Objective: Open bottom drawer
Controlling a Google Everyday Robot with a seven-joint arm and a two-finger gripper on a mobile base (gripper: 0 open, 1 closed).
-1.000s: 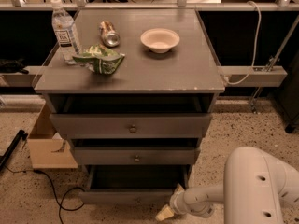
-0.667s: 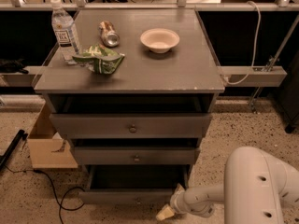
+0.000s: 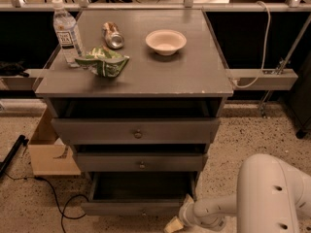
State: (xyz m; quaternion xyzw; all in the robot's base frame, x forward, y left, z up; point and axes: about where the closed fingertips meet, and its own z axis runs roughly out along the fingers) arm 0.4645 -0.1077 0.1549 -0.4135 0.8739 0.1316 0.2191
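Now | bottom drawer pulled out | gripper beside its right corner

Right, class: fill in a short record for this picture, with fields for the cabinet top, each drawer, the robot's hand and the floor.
Cabinet top: water bottle, can lying on its side, bowl, green snack bag
Top drawer: partly out
Middle drawer: partly out
Bottom drawer: pulled out, dark interior showing
Hand: low by the floor, at the right end of the bottom drawer's front; contact cannot be told
Floor: cardboard box left of the cabinet, black cable
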